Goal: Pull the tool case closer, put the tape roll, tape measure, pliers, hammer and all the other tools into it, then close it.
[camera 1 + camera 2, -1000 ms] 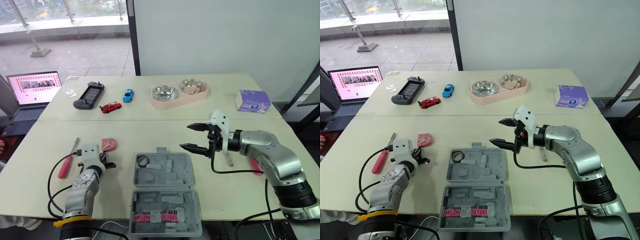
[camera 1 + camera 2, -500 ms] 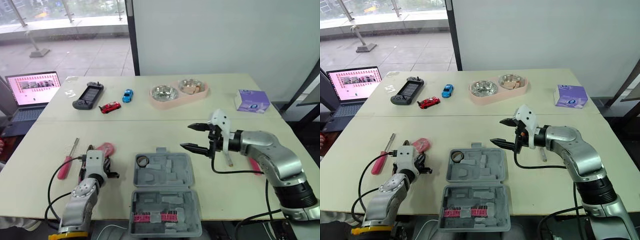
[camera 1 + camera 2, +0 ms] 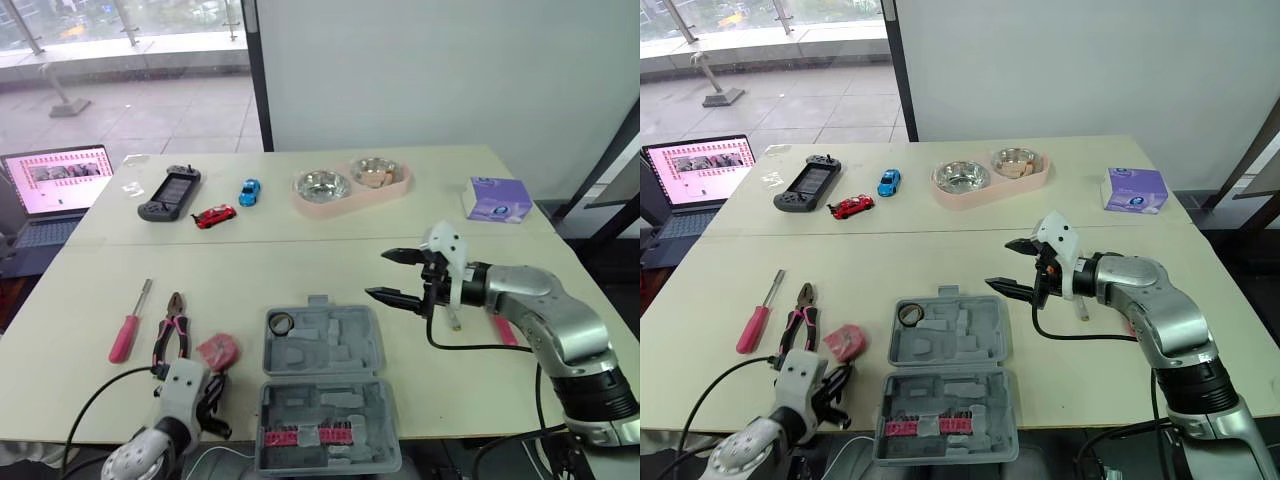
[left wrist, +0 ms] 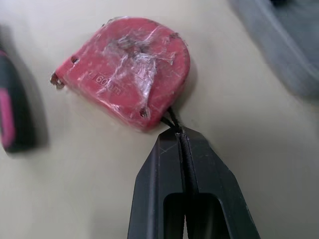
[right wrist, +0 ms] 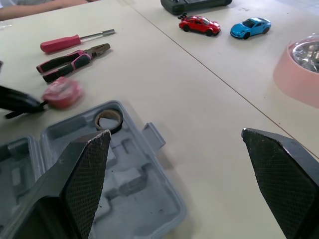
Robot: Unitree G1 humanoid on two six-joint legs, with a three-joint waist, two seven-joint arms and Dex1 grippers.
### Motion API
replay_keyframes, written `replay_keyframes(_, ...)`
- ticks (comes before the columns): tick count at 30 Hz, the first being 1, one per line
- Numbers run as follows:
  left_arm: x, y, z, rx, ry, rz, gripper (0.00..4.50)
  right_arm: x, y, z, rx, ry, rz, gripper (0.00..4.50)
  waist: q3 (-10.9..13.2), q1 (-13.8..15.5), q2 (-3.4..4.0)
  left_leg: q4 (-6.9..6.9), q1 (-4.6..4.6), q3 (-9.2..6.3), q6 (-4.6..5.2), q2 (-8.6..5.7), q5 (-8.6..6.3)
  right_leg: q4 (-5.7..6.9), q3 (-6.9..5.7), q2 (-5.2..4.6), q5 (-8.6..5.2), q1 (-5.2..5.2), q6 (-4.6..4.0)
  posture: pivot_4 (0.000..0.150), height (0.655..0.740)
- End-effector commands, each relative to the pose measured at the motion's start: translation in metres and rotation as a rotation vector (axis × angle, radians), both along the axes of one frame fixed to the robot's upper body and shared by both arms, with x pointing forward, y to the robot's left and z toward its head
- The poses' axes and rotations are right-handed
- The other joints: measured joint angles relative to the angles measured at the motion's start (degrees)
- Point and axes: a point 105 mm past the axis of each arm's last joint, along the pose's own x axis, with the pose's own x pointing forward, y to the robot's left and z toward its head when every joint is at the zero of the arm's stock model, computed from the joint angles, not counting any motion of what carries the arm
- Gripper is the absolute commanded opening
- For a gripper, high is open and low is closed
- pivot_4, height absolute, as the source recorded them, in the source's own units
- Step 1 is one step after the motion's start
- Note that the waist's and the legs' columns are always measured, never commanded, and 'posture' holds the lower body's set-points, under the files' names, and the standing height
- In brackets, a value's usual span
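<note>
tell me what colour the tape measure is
Red. The tape measure shows best in the left wrist view, close up.

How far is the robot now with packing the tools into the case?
So far: the tool case lies open near the table's front edge, with the tape roll in it. In hand: the left gripper is shut on the strap of the tape measure; the right gripper hangs open beside the case. Left: the pliers and screwdriver lie outside, and the lid is open.
</note>
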Motion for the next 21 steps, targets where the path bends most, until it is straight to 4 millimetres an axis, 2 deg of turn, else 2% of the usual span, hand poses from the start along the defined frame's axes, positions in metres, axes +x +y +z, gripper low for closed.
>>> replay_keyframes(1,-0.022,0.001,-0.003,0.002,0.059,-0.061,0.02,-0.002,0.001,0.017,0.004,-0.062,0.021,4.5,0.03,-0.22,-0.06,0.0,-0.01,0.0,0.0,0.0,0.0,0.0,0.0,0.0,-0.01,0.0,-0.01,0.15,0.736)
replay_keyframes(9,-0.048,0.021,0.008,0.058,0.109,-0.107,0.02,-0.015,0.002,0.019,0.011,-0.035,0.104,4.5,0.25,-0.5,-0.24,0.0,-0.04,0.0,0.01,0.03,-0.01,0.01,-0.01,0.01,-0.04,-0.03,0.0,0.15,0.736)
replay_keyframes(15,-0.052,0.03,0.01,0.076,0.116,-0.102,0.02,-0.025,0.002,0.016,0.0,-0.004,0.172,4.5,0.34,-0.44,-0.37,0.01,-0.06,0.0,0.02,0.03,-0.01,0.0,-0.01,0.01,-0.04,-0.03,0.0,0.15,0.736)
replay_keyframes(21,-0.053,0.03,0.011,0.074,0.114,-0.104,0.02,-0.038,0.006,0.013,-0.013,0.017,0.254,4.5,0.43,-0.44,-0.45,0.01,-0.05,0.0,0.02,0.03,-0.01,0.0,-0.02,0.01,-0.04,-0.03,0.0,0.15,0.736)
